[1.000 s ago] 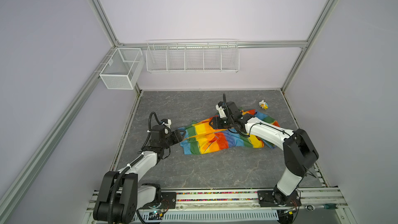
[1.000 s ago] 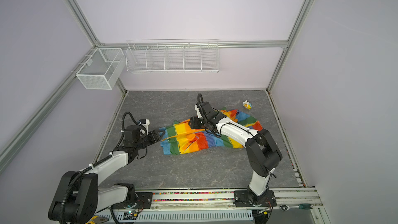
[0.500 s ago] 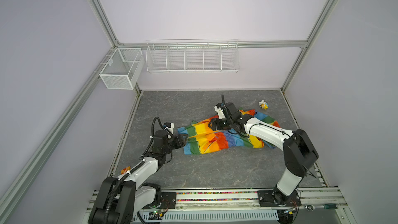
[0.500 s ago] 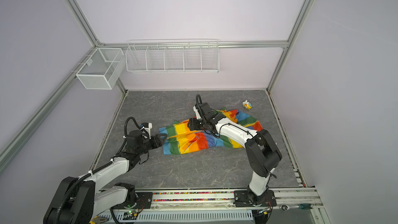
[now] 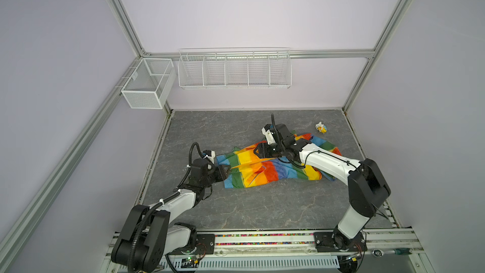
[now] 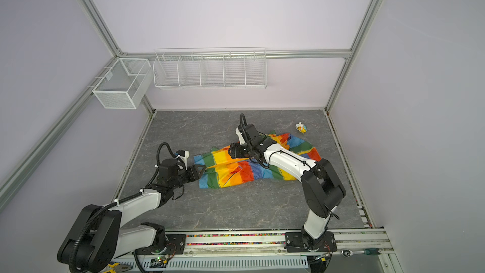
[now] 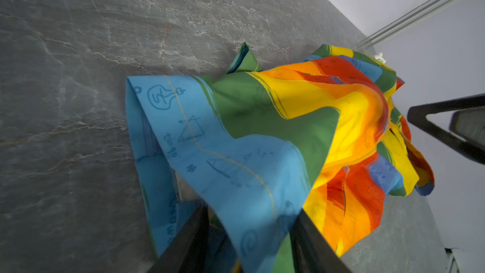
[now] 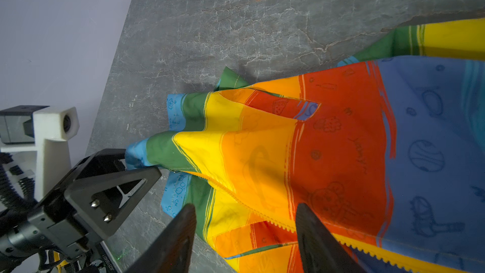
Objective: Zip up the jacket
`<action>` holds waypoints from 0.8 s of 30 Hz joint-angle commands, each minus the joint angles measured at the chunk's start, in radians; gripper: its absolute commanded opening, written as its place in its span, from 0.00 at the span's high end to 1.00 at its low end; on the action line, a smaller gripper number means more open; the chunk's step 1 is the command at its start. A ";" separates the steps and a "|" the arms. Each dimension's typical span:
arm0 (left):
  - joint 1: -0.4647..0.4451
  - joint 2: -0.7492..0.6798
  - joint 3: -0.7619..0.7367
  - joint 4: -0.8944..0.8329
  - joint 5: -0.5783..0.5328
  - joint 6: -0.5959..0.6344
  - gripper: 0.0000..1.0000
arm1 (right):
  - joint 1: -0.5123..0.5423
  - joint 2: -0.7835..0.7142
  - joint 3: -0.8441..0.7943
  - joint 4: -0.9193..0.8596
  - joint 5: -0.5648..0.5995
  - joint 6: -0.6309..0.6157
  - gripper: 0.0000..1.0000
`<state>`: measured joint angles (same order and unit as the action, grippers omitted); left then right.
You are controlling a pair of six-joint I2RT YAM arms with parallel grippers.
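- Between the left pincer's [image 5: 227,170] fingers [image 7: 194,232]: blue hem corner of the jacket [image 5: 262,169], raised off the counter [image 5: 236,206]; cannot tell whether clamped or only straddled.
- Under the right pincer [image 5: 257,151], jaws wide and gripping nothing: yellow and orange stripes, with the toothed orange zipper edge [image 8: 262,219] crossing between its fingers.
- Behind that pincer, under its arm: rest of jacket, crumpled on the counter.
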<state>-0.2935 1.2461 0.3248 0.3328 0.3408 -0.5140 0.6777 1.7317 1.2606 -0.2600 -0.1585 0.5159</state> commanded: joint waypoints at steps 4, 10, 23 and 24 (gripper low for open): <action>-0.004 0.045 0.002 0.058 0.030 -0.003 0.70 | 0.002 -0.043 0.002 -0.008 -0.015 -0.011 0.37; -0.004 0.048 0.020 0.045 0.055 -0.004 0.96 | 0.003 -0.069 -0.009 -0.011 -0.016 -0.017 0.37; -0.003 0.110 0.333 -0.279 0.289 0.003 1.00 | 0.022 -0.055 -0.004 -0.008 -0.073 -0.024 0.40; 0.000 0.128 0.355 -0.293 0.322 -0.007 1.00 | 0.025 -0.054 -0.014 0.013 -0.096 -0.021 0.42</action>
<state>-0.2951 1.3361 0.6285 0.1291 0.5495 -0.5190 0.6880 1.6760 1.2530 -0.2718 -0.2012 0.5076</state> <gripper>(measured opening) 0.047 0.591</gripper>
